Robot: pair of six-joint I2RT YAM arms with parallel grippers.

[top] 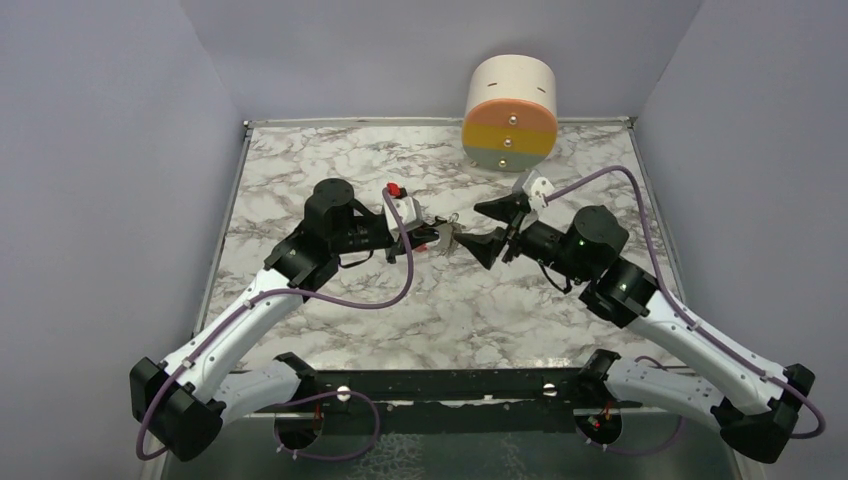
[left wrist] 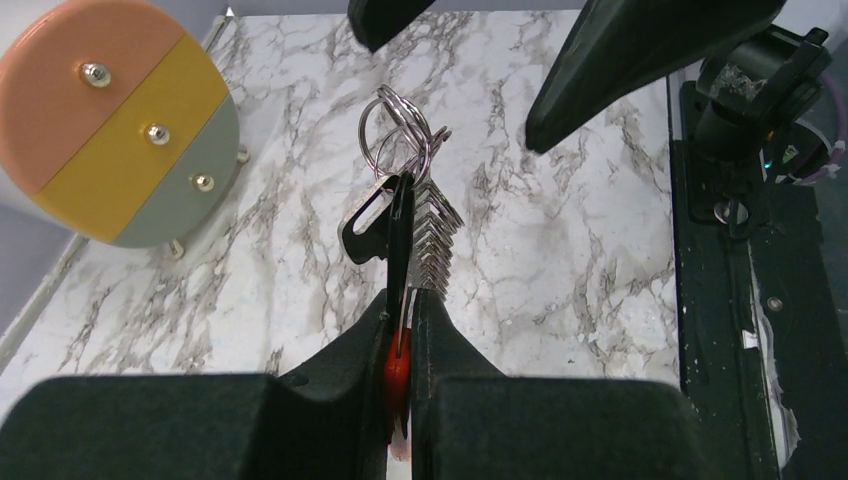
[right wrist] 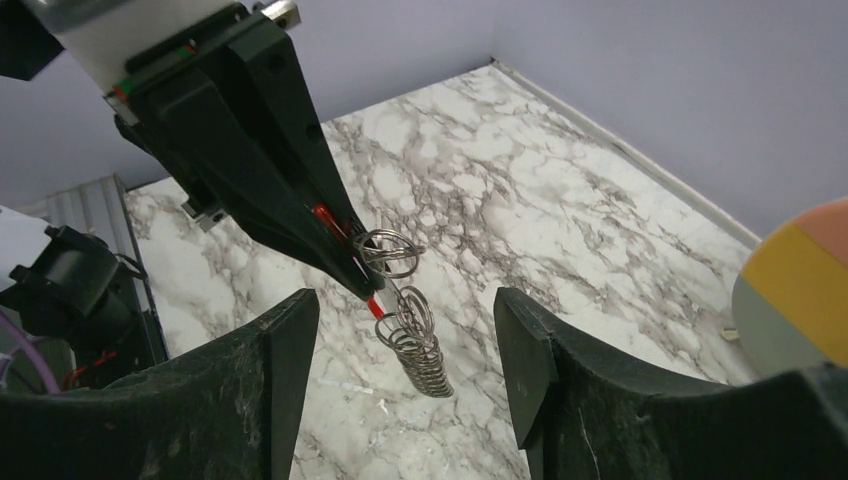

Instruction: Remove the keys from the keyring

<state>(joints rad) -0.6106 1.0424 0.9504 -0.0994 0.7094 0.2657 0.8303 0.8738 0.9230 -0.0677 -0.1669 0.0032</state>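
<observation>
**Left wrist view.** The left claw (left wrist: 400, 312) has both fingers (left wrist: 330, 375) pressed together on the red head of the keys (left wrist: 398, 372), which project beyond the fingertips over the marble surface (left wrist: 560, 260). A silvery jagged strip (left wrist: 436, 235) lies alongside a dark slotted piece (left wrist: 362, 228). The keyring (left wrist: 410, 135), of overlapping wire loops, tops the bunch. The right claw (left wrist: 450, 90), fingers spread wide, flanks the keyring without visible contact. A round three-coloured drum (left wrist: 110, 120) sits at the surface's edge, near a corner.

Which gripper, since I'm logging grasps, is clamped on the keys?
The left gripper: it is shut on the keys at the red head, while the right gripper stands open, clear of the bunch.
</observation>
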